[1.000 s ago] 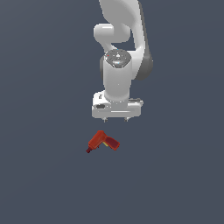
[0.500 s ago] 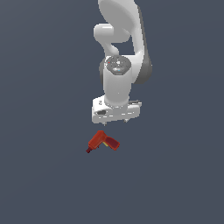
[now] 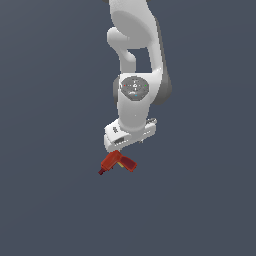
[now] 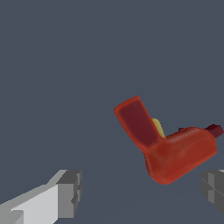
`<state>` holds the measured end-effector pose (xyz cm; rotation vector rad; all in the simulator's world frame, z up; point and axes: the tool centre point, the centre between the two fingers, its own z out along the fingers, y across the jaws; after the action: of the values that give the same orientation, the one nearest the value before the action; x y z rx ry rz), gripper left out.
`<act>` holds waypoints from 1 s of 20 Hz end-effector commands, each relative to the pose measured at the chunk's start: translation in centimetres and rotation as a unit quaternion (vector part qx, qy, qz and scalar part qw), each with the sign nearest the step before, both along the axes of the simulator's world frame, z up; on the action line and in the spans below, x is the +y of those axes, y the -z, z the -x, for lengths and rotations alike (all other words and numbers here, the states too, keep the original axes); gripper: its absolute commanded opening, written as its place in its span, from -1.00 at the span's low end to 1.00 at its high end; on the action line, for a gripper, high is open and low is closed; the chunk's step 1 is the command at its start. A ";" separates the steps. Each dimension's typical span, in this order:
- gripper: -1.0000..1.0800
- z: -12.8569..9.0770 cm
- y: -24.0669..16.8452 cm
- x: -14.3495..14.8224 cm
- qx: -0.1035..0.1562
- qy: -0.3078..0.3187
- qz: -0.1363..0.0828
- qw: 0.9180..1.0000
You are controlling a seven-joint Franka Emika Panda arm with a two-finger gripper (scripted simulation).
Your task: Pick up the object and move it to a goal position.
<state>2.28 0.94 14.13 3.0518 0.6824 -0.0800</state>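
Below, red-orange drill point(image 4: 175, 153) between the spread, empty jaws, seemingly untouched, bare grey floor point(image 3: 50, 200) all round.

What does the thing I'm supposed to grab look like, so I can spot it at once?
Start at the white arm and follow it down to the gripper. Just beneath it, on the plain dark grey floor, lies the object. It is the only coloured item: a small red-orange drill shape with an angled handle and a dark tip.
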 end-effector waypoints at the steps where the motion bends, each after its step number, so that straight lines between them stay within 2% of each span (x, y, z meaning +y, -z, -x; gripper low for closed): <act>1: 1.00 -0.3 0.6 -0.2 0.005 -0.036 0.001 0.999; 5: 1.00 -0.7 1.7 -0.5 0.014 -0.092 0.001 0.996; 10: 1.00 -1.2 3.0 -0.8 0.025 -0.161 0.000 0.987; 15: 1.00 -1.6 4.3 -1.3 0.036 -0.228 -0.003 0.973; 20: 1.00 -2.0 5.6 -1.7 0.046 -0.294 -0.007 0.955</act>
<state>4.13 -0.62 8.91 2.7560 1.4993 -0.2003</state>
